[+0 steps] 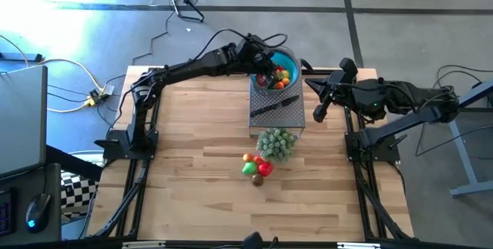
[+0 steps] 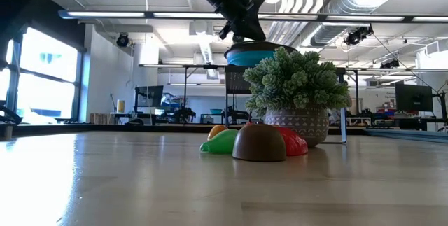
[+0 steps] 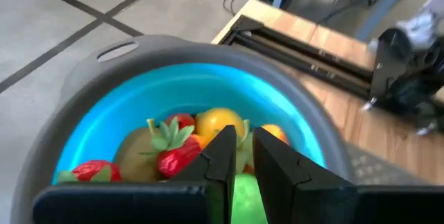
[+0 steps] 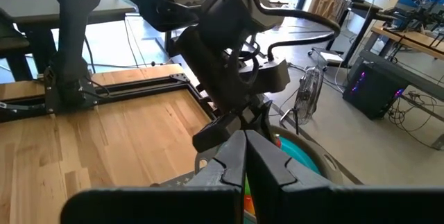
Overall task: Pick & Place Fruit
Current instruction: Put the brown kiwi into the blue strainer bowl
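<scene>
The fruit sits mostly heaped in the blue bowl, right under the left gripper, whose fingers are nearly pressed together over the pile; from where I stand I cannot tell whether a piece is pinched between them. A strawberry and an orange piece lie just beside the fingertips, with something green directly below them. The bowl rests on a grey tray along with a black-handled knife, which lies just on the near side of the bowl from the gripper. Further out, past the tray's near edge, stands a small potted plant, and touching it is a little cluster of fruit left on the table: a brown one, a green one, a red one and a small orange one. Off to the other side of the bowl the right gripper hangs clenched with nothing in it, pointing toward the left arm.
</scene>
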Available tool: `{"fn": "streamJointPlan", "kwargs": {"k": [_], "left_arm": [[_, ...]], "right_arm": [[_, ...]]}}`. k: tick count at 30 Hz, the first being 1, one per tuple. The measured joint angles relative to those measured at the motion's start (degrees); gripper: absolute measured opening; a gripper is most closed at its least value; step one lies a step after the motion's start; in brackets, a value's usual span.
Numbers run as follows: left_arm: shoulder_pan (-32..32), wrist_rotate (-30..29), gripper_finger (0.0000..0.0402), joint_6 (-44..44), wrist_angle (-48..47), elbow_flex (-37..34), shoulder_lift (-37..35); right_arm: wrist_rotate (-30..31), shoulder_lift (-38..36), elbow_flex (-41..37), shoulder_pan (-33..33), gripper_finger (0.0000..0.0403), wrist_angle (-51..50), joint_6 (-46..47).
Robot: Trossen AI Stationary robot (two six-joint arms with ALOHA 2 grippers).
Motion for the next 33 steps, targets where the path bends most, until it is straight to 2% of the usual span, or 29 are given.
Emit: {"fn": "streamJointPlan", "kwargs": {"k": [12,21,25,29,33], "left_arm": [[-0.9,0.0,0.0044,-15.1,0.8,0.0,0.0],[-3.7,-0.6,0.0044,-7.1,1.0,0.0,-0.3],[-4.9,-3.1,0.0044,-3.3,0.7,-0.2,-1.9],[-4.2,-4.4,0.0044,-0.1,5.1,-5.6,-7.1],[-2.5,-3.6,0.0044,0.1,14.7,-18.7,-14.4]], "right_arm": [[0.0,0.0,0.0,0.0,0.0002,0.0,0.0],[0.1,0.0,0.0,0.0,0.0002,0.1,1.1],[1.1,0.0,0.0,0.0,0.0002,0.4,4.4],[2.0,0.0,0.0,0.0,0.0002,0.5,6.5],[2.0,0.6,0.0,0.0,0.0002,1.4,6.5]]}}
